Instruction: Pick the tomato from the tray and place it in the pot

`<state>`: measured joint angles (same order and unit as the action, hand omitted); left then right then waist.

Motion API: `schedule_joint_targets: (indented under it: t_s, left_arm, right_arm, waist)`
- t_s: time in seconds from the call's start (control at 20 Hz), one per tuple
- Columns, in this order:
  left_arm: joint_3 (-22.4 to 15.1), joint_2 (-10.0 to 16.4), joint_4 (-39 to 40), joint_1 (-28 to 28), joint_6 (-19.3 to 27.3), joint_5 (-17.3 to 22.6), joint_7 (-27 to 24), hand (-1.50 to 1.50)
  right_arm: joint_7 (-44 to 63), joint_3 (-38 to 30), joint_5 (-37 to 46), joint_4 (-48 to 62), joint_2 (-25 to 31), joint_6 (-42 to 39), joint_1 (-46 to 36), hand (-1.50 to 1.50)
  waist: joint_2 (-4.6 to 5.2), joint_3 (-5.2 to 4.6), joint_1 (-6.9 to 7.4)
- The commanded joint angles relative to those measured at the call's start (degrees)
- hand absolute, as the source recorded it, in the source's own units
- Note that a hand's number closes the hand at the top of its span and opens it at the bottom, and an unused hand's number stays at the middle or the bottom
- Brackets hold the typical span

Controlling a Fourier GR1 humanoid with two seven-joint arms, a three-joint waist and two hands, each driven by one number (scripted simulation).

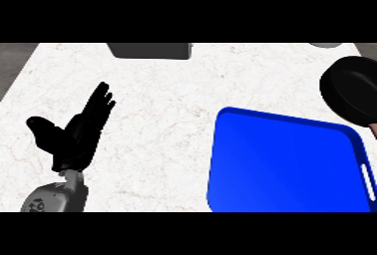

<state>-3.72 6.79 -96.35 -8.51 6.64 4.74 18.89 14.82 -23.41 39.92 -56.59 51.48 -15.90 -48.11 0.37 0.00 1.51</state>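
Marbled white counter (169, 79), and on it the big blue tray (287, 169), with no tomato showing on its bare floor. The black pot (353, 94) sits by the tray's far right corner, half cut off at the edge. The left hand (77, 134) rests open, fingers straight, well left of the tray. Right hand out of sight, tomato too. My worry is a release short of the pot's rim, and it rolls away.
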Motion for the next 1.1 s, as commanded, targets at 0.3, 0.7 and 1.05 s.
schedule_joint_targets:
  t_s: [0.3,0.7,1.05]
  left_arm:
    - [-0.9,-0.8,0.0,0.9,-0.5,-0.6,-0.3,0.0]
    - [2.7,2.0,-0.2,1.7,-3.7,2.4,-1.0,0.0]
    - [1.9,0.3,1.7,0.0,-2.2,0.7,-2.4,0.0]
  right_arm:
    - [0.1,-1.2,-1.3,19.3,-5.1,2.6,-6.8,-1.5]
    - [-5.9,-9.9,-9.1,26.3,-5.2,7.3,-8.2,-1.5]
    - [-13.6,-17.8,-13.5,26.1,-2.4,21.0,-8.0,-1.5]
  waist:
    - [0.11,0.03,0.28]
    - [0.09,0.08,0.05]
    - [0.34,0.12,-0.35]
